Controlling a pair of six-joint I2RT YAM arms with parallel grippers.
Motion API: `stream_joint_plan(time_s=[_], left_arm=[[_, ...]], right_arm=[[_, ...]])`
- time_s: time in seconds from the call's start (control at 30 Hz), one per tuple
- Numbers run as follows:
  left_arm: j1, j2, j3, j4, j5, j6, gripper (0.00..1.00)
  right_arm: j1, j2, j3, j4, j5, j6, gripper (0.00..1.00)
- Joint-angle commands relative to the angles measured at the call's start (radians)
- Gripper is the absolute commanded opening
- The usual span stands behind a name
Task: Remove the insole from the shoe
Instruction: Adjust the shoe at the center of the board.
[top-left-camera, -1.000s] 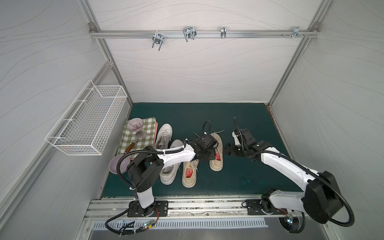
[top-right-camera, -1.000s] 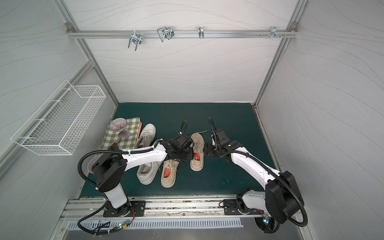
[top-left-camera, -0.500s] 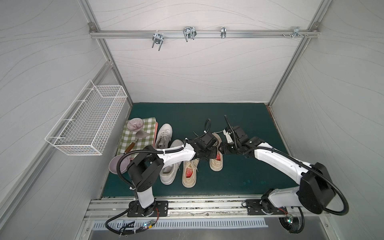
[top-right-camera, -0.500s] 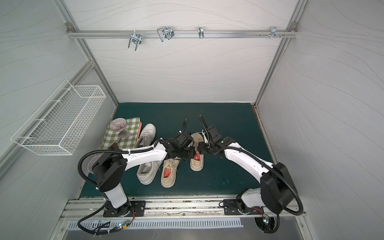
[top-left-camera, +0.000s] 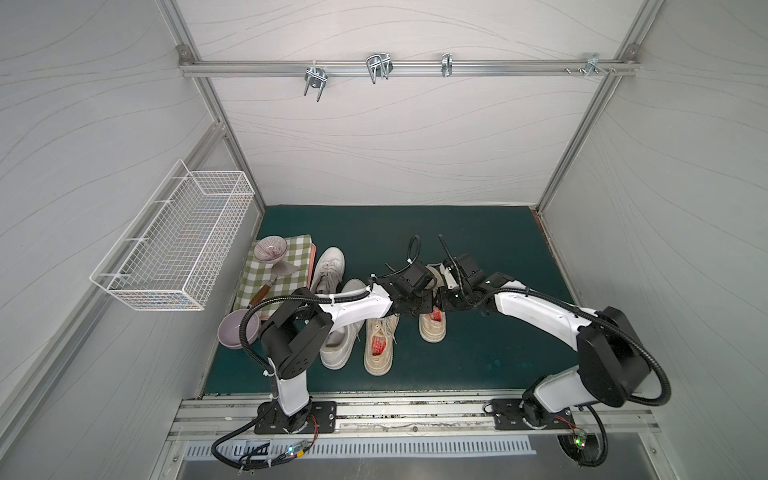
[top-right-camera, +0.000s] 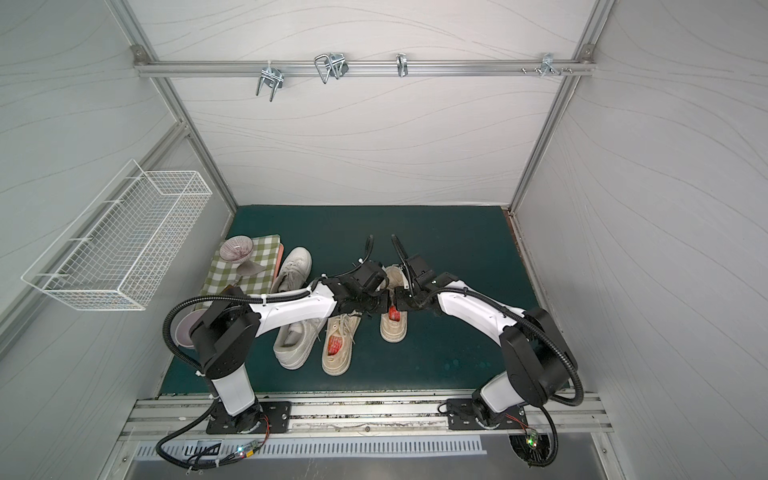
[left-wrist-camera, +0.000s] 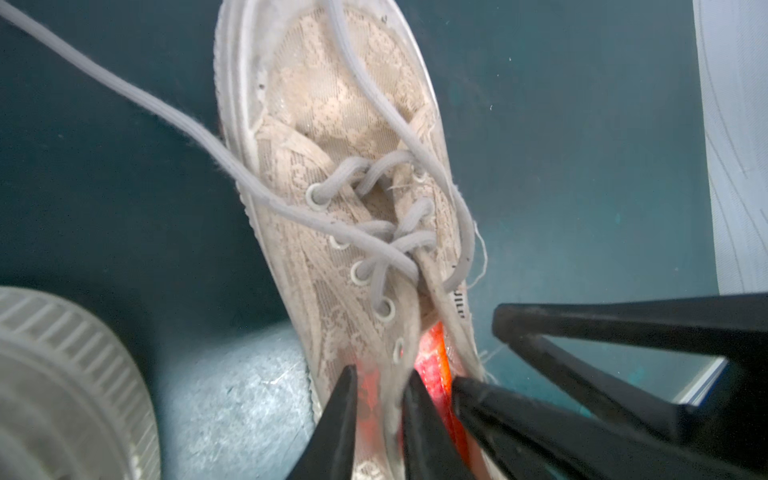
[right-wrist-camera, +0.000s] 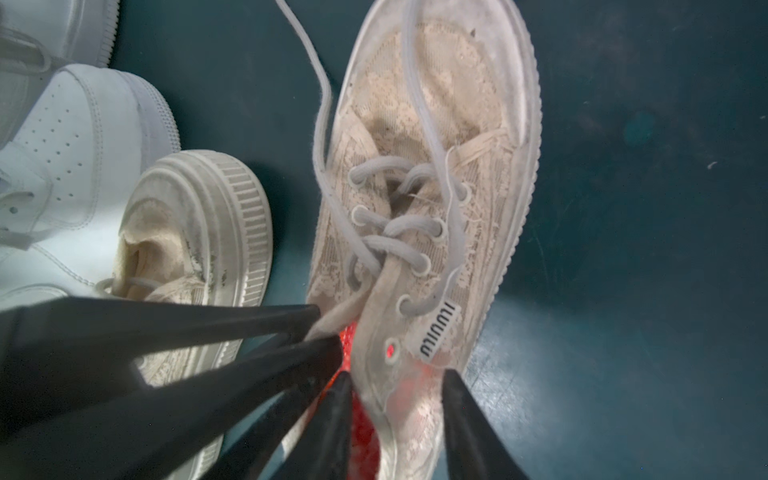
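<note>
Two grippers meet at the mouth of the lace shoe (top-left-camera: 432, 330) standing farthest right of four shoes on the dark green table (top-left-camera: 490, 249). In both top views the arms' black wrists cover its middle, so only the heel, a strip of toe and a patch of the red insole (top-left-camera: 436, 314) show. The insole lies inside the shoe, under the laced upper.

Seen from its own wrist, the left gripper (left-wrist-camera: 382, 372) has its fingers close together astride the shoe's left flap at the opening. Lace fills the gap between them, and it is pinching that flap. The right gripper (right-wrist-camera: 397, 374) stands wider, astride the right eyelet flap near the woven label. One finger (right-wrist-camera: 336, 411) dips inside beside the insole. I cannot tell whether this gripper presses the flap or only straddles it. The frame edge cuts off the finger roots and the shoe's heel in both wrist views.

A second lace shoe (top-left-camera: 379, 345) sits just left, its toe under the left arm. Left of it are two white sneakers (top-left-camera: 328, 270), the nearer one partly hidden by that arm. A purple bowl (top-left-camera: 235, 332) at far left is partly behind a cable.
</note>
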Motion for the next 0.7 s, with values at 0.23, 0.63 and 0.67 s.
stream_joint_plan(time_s=[0.23,0.63,0.67], left_arm=[[0.013,-0.006,-0.004,0.078,-0.034,-0.031,0.05],[0.067,-0.167,-0.215,0.186,-0.099,-0.100,0.00],[0.073,-0.181,-0.239,0.201,-0.104,-0.111,0.00]], right_arm=[[0.009,0.051,0.032,0.018,0.063,0.022,0.17],[-0.135,-0.073,-0.073,-0.052,0.153,0.070,0.00],[-0.165,-0.087,-0.088,-0.060,0.152,0.075,0.00]])
